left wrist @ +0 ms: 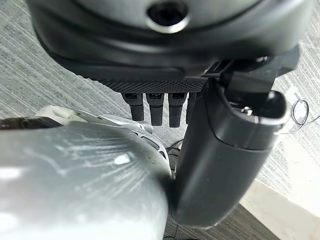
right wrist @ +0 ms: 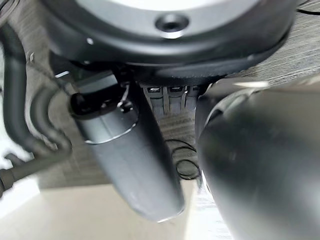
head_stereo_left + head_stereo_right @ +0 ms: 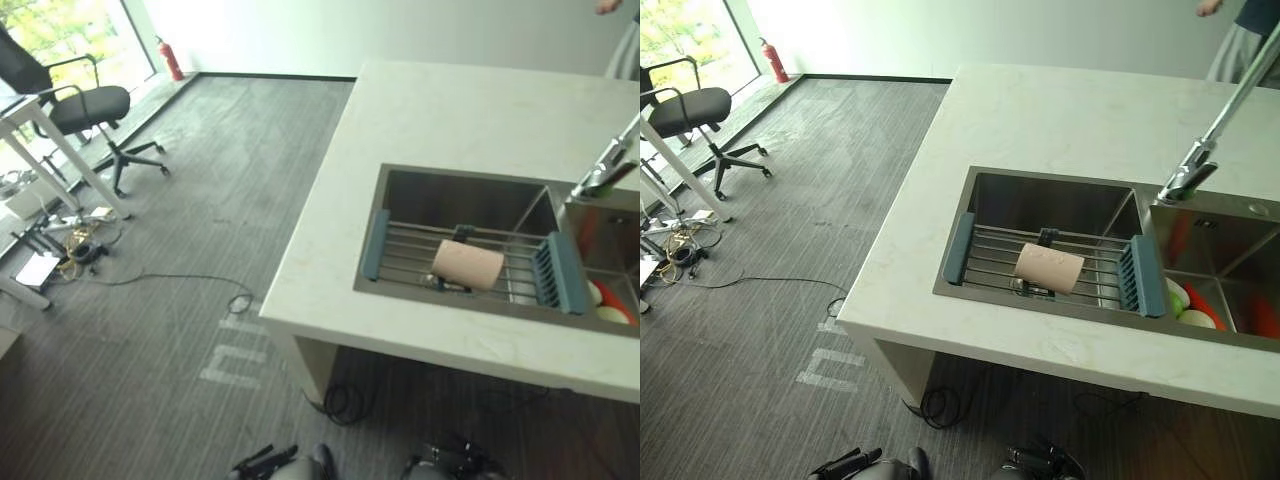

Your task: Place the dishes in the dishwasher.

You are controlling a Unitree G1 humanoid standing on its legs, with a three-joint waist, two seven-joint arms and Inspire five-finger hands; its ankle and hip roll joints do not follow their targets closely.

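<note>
A pink cup (image 3: 467, 265) lies on its side on a wire rack (image 3: 400, 250) with blue-grey ends, set across the left basin of a steel sink (image 3: 450, 195). In the right basin lie red, green and white dishes (image 3: 1195, 305), partly hidden by the rim. My left hand (image 1: 155, 107) hangs low beside me over the carpet, fingers straight, holding nothing. My right hand (image 2: 170, 100) hangs the same way, empty, with its thumb (image 2: 130, 160) standing out. Both hands are far from the sink.
The sink sits in a pale stone counter (image 3: 450, 110) with a faucet (image 3: 1190, 175) over the divider. A person (image 3: 1240, 40) stands at the far right corner. An office chair (image 3: 90, 105), a white desk (image 3: 30, 115), floor cables (image 3: 80, 245) and a fire extinguisher (image 3: 172, 60) are on the left.
</note>
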